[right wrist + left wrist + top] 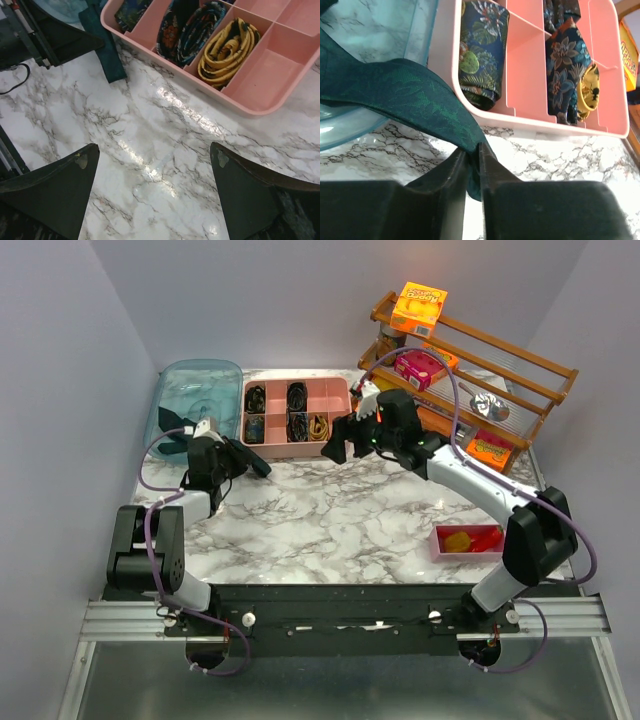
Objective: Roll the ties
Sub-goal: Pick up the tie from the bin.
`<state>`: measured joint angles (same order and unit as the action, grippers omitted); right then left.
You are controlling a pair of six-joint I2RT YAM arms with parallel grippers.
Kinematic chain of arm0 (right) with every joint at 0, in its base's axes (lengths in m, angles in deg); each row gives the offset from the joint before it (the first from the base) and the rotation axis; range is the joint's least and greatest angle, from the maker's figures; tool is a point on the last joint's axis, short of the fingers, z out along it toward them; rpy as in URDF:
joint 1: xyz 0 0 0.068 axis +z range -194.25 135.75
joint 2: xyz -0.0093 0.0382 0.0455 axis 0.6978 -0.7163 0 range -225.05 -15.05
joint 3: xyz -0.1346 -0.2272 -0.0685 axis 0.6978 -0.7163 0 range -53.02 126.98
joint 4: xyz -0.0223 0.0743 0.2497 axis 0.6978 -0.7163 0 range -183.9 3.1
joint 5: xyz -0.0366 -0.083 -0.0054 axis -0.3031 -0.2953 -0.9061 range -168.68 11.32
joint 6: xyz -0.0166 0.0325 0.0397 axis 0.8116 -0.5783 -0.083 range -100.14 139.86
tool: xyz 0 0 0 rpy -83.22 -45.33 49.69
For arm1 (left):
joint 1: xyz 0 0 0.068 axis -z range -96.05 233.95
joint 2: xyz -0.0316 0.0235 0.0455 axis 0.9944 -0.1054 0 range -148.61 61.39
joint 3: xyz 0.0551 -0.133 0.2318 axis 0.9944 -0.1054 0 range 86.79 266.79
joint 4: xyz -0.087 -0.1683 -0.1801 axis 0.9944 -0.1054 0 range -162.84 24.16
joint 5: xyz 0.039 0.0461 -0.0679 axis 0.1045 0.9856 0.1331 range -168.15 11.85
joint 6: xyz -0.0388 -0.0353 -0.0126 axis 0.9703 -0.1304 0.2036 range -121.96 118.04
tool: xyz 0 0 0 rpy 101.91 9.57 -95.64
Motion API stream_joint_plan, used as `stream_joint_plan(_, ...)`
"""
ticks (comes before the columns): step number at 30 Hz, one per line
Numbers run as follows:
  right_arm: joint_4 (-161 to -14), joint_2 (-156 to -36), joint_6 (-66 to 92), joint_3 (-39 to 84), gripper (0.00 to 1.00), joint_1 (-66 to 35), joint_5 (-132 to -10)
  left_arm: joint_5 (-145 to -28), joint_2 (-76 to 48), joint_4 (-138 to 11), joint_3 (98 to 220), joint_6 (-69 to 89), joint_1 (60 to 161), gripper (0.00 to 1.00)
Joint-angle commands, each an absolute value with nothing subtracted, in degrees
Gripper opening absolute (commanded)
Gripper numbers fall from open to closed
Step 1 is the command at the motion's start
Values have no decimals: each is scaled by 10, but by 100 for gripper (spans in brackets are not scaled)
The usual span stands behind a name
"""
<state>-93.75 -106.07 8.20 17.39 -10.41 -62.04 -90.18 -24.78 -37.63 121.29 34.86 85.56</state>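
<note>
tie (395,90): dark teal, leaf-patterned | unrolled | trails out over blue bin (350,127) rim

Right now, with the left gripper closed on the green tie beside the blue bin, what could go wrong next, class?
The left gripper holds only a small fold of the tie; it might slip free when pulled. The tie's far part drapes over the rim of the blue bin, so pulling may drag the bin. The tie runs close by the corner of the pink organizer and could snag there.
</note>
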Motion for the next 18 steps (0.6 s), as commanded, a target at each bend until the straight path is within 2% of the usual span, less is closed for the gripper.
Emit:
stream_joint_plan(1,-958,-1085,90,218,100,-93,-581,-952,-232,-354,1199,343,854,19)
stream_joint_plan(13,-957,-1130,61,278,100,-93,-488,-1093,-169,-346,1197,367,859,17)
stream_joint_plan(18,-958,-1149,52,300,100,-93,-444,-1143,-105,-416,1212,348,876,17)
